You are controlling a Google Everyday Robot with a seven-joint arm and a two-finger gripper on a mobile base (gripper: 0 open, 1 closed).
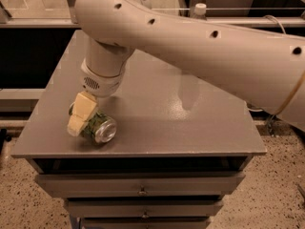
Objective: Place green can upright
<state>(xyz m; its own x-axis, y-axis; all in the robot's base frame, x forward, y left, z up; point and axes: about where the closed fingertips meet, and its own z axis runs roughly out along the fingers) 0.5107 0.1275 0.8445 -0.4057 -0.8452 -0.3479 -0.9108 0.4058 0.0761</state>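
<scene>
Your gripper (82, 120) sits right against the green can (101, 127), which lies on its side near the table's (190, 132) front-left corner. Can't tell whether it's clamped on the can or loose.

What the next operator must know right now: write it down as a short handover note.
Gripper: down at the green can, against its left side, near the front-left corner of the table; can't tell whether it's clamped on the can or loose.
Green can: lying on its side on the table, one silver end facing the front edge.
Done: the gripper is at the can.
Left: secure the grasp, lift, turn the can upright, set it down and release.
</scene>
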